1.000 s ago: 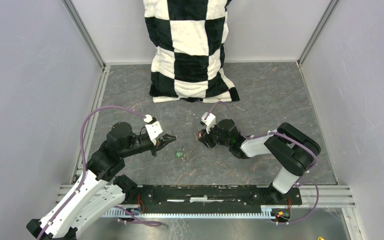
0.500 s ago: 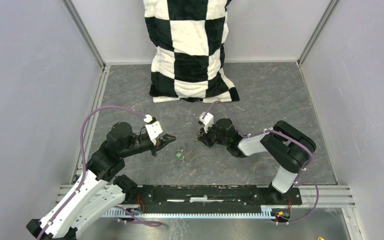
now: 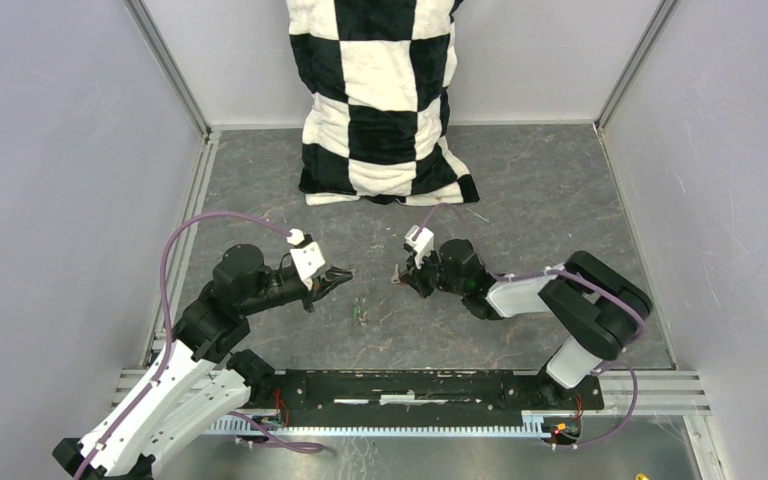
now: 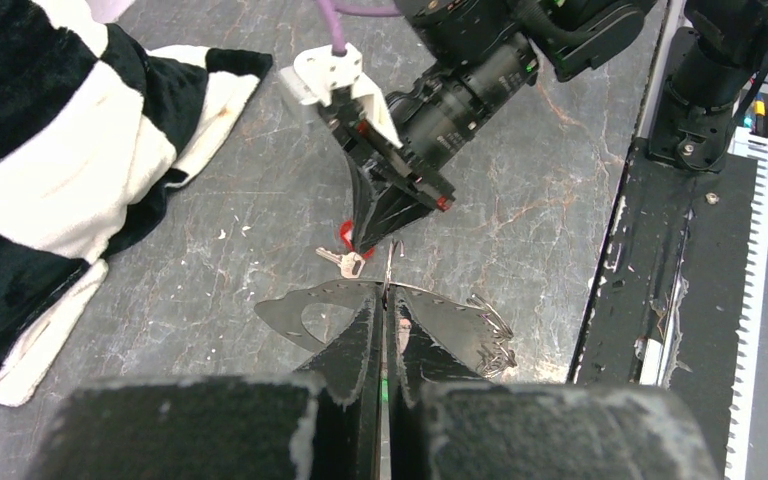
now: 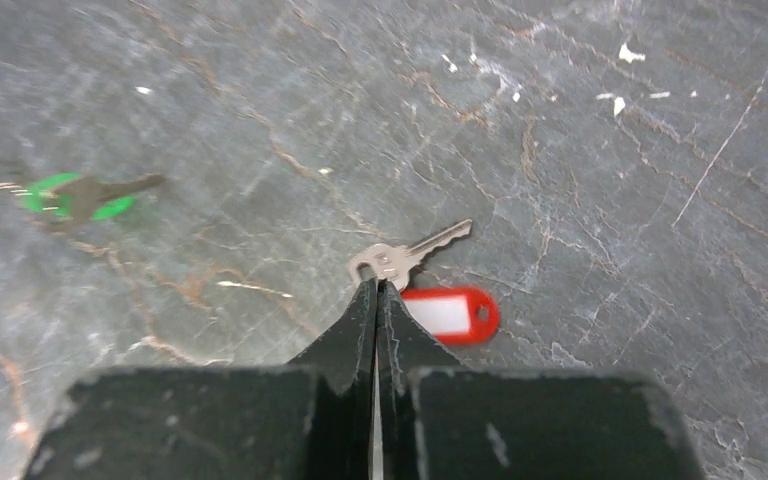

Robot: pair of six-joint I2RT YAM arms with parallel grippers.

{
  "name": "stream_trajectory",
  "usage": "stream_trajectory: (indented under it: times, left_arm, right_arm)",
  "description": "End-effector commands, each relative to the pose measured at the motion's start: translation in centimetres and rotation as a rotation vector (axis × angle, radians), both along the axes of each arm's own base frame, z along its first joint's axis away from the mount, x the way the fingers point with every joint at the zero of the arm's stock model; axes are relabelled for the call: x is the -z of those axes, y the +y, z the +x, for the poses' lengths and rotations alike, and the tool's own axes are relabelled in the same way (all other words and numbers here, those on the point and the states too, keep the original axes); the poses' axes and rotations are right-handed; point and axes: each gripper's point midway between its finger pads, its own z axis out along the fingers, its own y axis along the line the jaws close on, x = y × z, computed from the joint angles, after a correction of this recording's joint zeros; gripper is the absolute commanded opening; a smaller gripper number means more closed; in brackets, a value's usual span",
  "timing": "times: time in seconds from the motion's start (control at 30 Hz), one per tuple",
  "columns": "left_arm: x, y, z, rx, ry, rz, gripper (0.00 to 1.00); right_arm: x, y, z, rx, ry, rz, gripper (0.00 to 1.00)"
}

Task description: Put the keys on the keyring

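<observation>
My left gripper [image 4: 385,300] is shut on the keyring [image 4: 440,297], a flat metal plate with a hole crossing its fingertips, with small links [image 4: 490,340] hanging at the right. In the top view it [image 3: 345,277] hovers left of centre. My right gripper [image 5: 376,285] is shut, with no gap between its jaws. Its tips sit at the head of a silver key [image 5: 400,257] that lies flat beside its red tag [image 5: 450,313]. Whether anything is pinched, I cannot see. The green key [image 3: 359,312] hangs from the keyring in my left gripper and shows blurred [image 5: 70,195] in the right wrist view.
A black-and-white checkered pillow [image 3: 385,100] leans against the back wall. Grey walls with metal rails enclose the marbled floor [image 3: 520,200]. The black base rail [image 3: 410,388] runs along the near edge.
My right gripper's jaws have closed together at the red-tagged key, and its arm has shifted slightly. The left arm has held still with the keyring.
</observation>
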Motion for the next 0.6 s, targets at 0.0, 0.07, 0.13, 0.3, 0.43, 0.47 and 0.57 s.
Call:
stream_trajectory:
  times: [0.0,0.07,0.13,0.3,0.43,0.47,0.57]
  left_arm:
    - [-1.4,-0.4,0.9,-0.022,-0.044,-0.053,0.02]
    - [-1.1,-0.4,0.9,-0.023,-0.039,-0.048,0.02]
    - [-0.9,-0.5,0.8,-0.014,-0.036,-0.045,0.02]
    - [0.4,-0.7,0.8,0.002,-0.027,-0.024,0.02]
    - [1.0,-0.9,1.0,0.006,-0.015,-0.017,0.02]
    - [1.0,-0.8,1.0,0.001,-0.016,-0.015,0.02]
    - [0.8,-0.8,0.8,0.007,-0.02,-0.029,0.02]
  right_arm:
    - [-4.6,0.7,-1.3,-0.064,-0.038,0.125,0.0]
    - [-5.9,0.8,-2.6,-0.096,-0.024,0.172,0.0]
    - [-7.2,0.9,-3.9,-0.125,-0.016,0.208,0.0]
    - [-11.5,1.6,-6.8,-0.175,-0.068,0.263,0.0]
    - [-14.5,1.6,-7.8,-0.162,-0.097,0.297,0.0]
    - [-14.3,1.1,-7.4,-0.128,-0.098,0.277,0.0]
    - [-10.7,-1.5,-5.4,0.025,-0.089,0.115,0.22]
